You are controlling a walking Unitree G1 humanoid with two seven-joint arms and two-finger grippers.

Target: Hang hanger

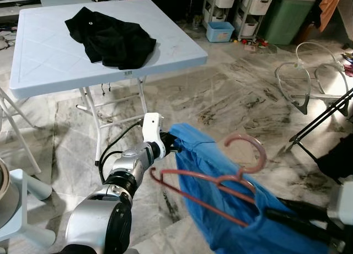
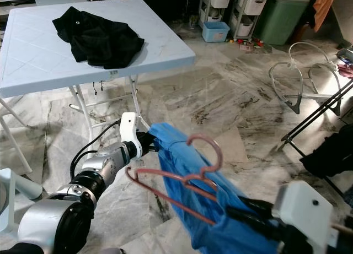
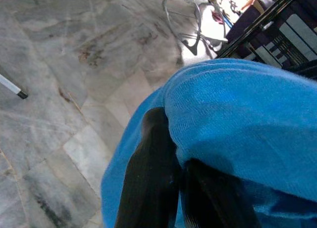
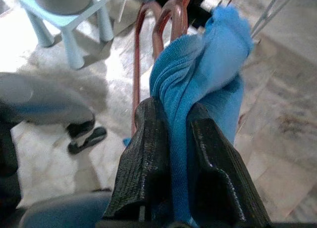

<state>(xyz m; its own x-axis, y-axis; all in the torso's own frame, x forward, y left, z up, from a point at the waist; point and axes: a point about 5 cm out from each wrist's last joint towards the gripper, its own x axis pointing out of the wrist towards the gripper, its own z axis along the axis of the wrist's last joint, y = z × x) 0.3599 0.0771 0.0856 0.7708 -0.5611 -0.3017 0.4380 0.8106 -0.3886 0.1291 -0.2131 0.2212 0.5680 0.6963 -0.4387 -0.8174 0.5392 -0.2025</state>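
A blue garment (image 1: 220, 177) hangs stretched between my two grippers over the marble floor. A pink hanger (image 1: 261, 151) lies partly threaded into it, with its hook sticking up out of the cloth and its wire shoulder poking out toward my left arm. At the garment's upper corner my left gripper (image 1: 175, 142) is shut on the blue cloth, and the left wrist view shows its black fingers (image 3: 148, 178) pinching the fabric. My right gripper (image 1: 270, 212) is shut on the lower bunched part. In the right wrist view the cloth (image 4: 198, 65) is squeezed between its fingers, the hanger's pink wires (image 4: 163, 25) just beyond.
A light blue folding table (image 1: 55, 72) with a black garment (image 1: 113, 36) stands ahead on the left. A black drying rack (image 1: 325, 116) with a black garment on it stands at the right. A small blue stool (image 1: 22, 188) is at my left. Shelves and a green bin line the back.
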